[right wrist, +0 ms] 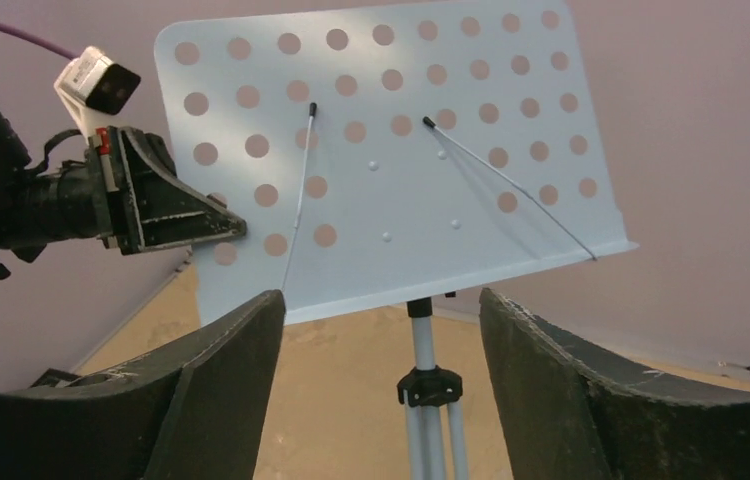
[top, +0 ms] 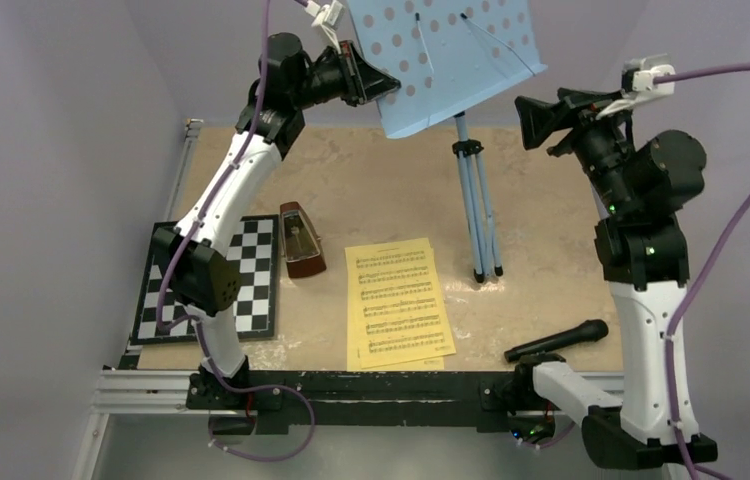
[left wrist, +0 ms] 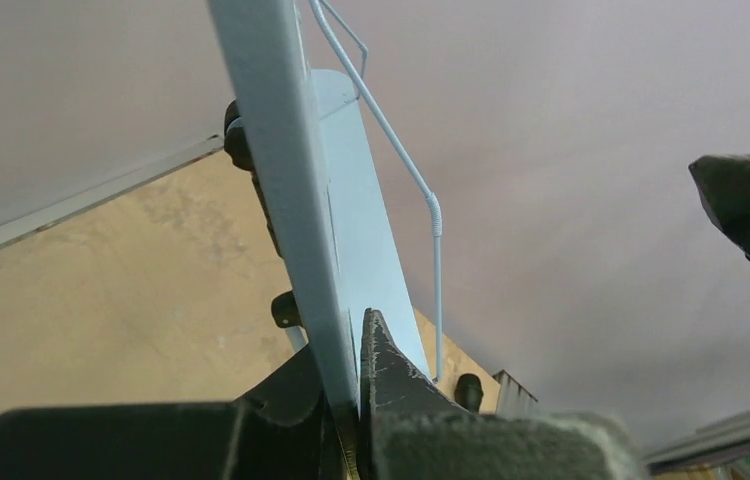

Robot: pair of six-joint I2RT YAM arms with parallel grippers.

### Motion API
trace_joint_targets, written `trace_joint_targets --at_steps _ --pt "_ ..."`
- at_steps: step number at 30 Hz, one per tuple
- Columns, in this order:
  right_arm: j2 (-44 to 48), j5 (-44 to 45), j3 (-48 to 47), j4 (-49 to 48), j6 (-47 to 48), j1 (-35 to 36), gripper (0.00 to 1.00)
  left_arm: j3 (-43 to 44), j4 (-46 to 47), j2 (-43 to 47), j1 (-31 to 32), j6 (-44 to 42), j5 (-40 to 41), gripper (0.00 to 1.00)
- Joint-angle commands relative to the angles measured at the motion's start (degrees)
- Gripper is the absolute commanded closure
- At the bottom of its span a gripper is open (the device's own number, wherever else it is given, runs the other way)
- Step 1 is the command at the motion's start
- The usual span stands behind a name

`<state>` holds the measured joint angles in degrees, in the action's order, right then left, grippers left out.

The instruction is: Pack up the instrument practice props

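Our left hand (top: 389, 88) is clamped on the left edge of the light-blue music stand (top: 451, 95), upright on the worktop (top: 371, 190); our right hand (top: 531, 122) hovers spread apart beside its right edge. Probably light but top-heavy (thin tripod legs (top: 481, 220)): we'd grip the stiff plate edges.

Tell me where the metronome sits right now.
In the top view, the metronome sits left of centre on the table, between the chessboard on its left and the yellow music sheets on its right.
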<state>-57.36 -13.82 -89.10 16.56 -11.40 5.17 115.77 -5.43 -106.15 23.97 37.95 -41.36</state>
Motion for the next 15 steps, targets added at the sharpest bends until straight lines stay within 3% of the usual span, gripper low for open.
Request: trace_joint_targets --at_steps 1,4,8,11,15 --pt "-2.47 -0.67 2.72 -3.28 4.39 -0.46 0.20 1.53 0.25 -2.24 2.00 -2.51 -11.29 1.00" --pt "-0.49 0.92 7.92 0.47 7.59 -0.90 0.10 2.02 1.99 -3.25 1.54 -3.71 -13.37 1.00" --pt "1.07 -4.37 16.40 6.56 18.74 -1.06 0.02 4.10 2.57 -4.95 1.52 -5.82 -14.97 1.00" --pt "-1.62 -6.35 20.53 10.52 24.02 -1.06 0.01 4.82 2.44 -5.57 1.44 -6.37 -15.11 1.00" --pt "-7.09 -6.75 22.54 8.70 26.57 -1.07 0.01 5.18 1.68 -6.01 1.35 -7.82 -15.78 1.00"
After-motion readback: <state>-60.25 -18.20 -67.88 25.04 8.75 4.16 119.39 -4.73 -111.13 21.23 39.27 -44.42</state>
